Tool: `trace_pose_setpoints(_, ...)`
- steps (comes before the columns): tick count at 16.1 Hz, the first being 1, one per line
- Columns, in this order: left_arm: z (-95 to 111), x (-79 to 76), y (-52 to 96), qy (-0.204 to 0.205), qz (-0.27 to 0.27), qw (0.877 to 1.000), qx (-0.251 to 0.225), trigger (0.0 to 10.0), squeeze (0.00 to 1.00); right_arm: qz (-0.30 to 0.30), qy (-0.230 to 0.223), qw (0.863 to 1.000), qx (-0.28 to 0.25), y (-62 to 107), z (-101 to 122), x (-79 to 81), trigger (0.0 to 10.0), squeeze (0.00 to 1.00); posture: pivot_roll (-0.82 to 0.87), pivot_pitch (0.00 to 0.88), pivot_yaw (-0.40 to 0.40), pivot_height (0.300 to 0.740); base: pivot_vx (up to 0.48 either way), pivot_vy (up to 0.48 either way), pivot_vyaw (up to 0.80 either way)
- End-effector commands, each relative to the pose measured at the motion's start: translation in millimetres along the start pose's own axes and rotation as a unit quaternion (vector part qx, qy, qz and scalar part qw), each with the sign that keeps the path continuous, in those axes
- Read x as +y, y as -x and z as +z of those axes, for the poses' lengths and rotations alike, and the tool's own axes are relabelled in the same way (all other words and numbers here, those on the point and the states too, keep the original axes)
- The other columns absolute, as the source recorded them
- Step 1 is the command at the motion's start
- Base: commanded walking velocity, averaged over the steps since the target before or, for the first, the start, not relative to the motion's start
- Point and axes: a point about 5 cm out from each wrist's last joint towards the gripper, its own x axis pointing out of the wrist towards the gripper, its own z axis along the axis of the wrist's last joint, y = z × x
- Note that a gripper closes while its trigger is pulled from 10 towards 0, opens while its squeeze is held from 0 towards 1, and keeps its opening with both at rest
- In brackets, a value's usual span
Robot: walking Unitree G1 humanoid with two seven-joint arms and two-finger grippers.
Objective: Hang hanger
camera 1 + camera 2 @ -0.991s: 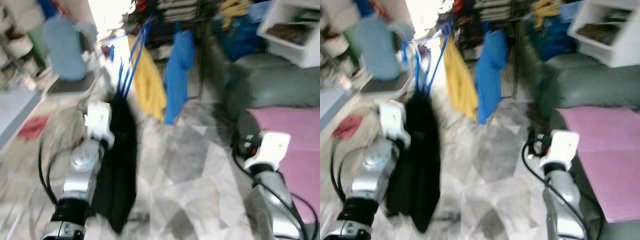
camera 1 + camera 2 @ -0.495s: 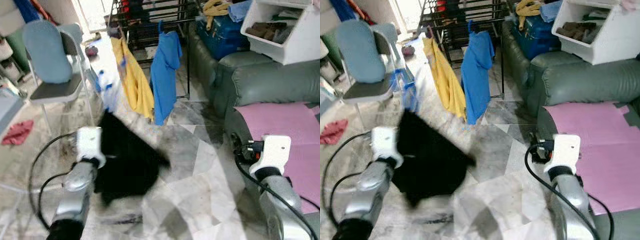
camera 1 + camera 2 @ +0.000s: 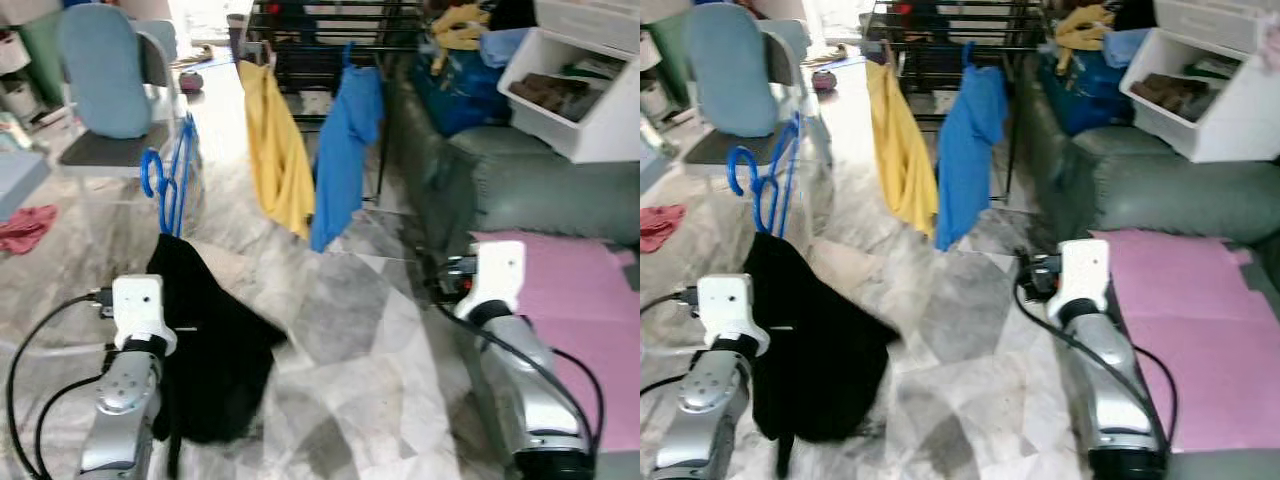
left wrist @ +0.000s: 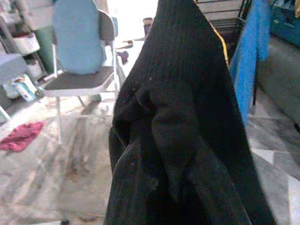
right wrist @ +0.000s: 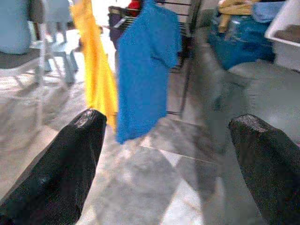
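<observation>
- We see the left arm raised at the left of the head views, with a black garment draped in front of it and hanging down toward the marble floor.
- A blue hanger rises from the top of the garment, its hook standing free in front of the grey chair.
- In the left wrist view the left gripper's fingers are closed on a fold of the black garment.
- We see the right arm raised beside the green sofa and the pink mat.
- In the right wrist view the right gripper has its fingers spread wide apart, with nothing between them.
- Ahead stands a black drying rack carrying a yellow garment and a blue shirt, well apart from the hanger.
- A red cloth lies on the floor at far left.
</observation>
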Motion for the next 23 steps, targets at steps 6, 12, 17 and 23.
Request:
trace_pose_setpoints(6, -3.5, -23.9, 12.5, 0.003, -0.072, 0.997, 0.018, 10.0, 0.0, -0.052, -0.005, 0.999, -0.002, 25.6, -1.5, -22.2, 10.0, 0.0, -0.16, 0.0, 0.071, 0.74, 0.0, 0.0, 0.0)
trace_pose_setpoints(12, 0.7, -34.4, 7.4, 0.034, -0.088, 0.995, 0.024, 10.0, 0.0, -0.042, -0.01, 0.999, 0.002, 28.3, 0.3, -16.6, 10.0, 0.0, -0.15, 0.0, 0.062, 0.74, 0.0, 0.086, 0.0)
trace_pose_setpoints(17, 3.6, -33.7, 8.5, 0.032, -0.101, 0.994, 0.028, 10.0, 0.0, -0.058, -0.019, 0.998, 0.002, 24.8, 1.0, -18.0, 10.0, 0.0, -0.13, 0.0, 0.083, 0.74, 0.0, 0.356, 0.0)
trace_pose_setpoints(23, 6.9, -34.5, 4.0, 0.029, -0.112, 0.993, 0.03, 10.0, 0.0, -0.062, -0.032, 0.998, -0.001, 23.9, 1.6, -12.6, 10.0, 0.0, -0.13, 0.0, 0.088, 0.74, 0.0, 0.438, 0.0)
